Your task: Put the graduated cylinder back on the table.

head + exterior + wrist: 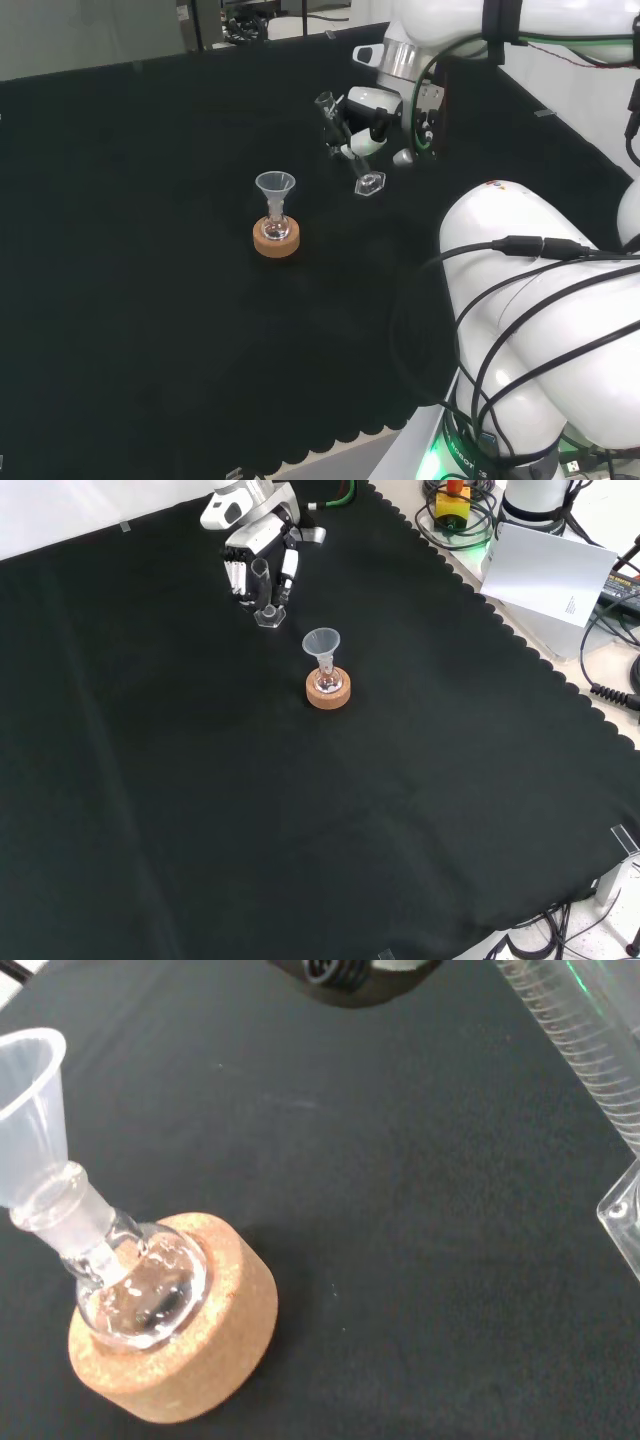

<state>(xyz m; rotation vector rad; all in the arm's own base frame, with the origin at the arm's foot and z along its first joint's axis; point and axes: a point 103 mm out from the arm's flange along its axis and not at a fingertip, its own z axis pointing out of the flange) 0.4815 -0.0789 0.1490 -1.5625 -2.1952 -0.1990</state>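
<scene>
Black cloth (300,810) | robot hand (255,555) grasping tilted graduated cylinder (265,595), foot at or just above cloth

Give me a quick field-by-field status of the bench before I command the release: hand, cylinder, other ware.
hand: black and white robot hand, fingers curled round the cylinder
held item: clear graduated cylinder, tilted in the head view
cylinder base: clear hexagonal foot, at or just above the black cloth; contact cannot be told
other ware: small round clear glass flask on a cork ring stand, clear plastic funnel in its neck
spacing: flask set stands apart from the cylinder
</scene>
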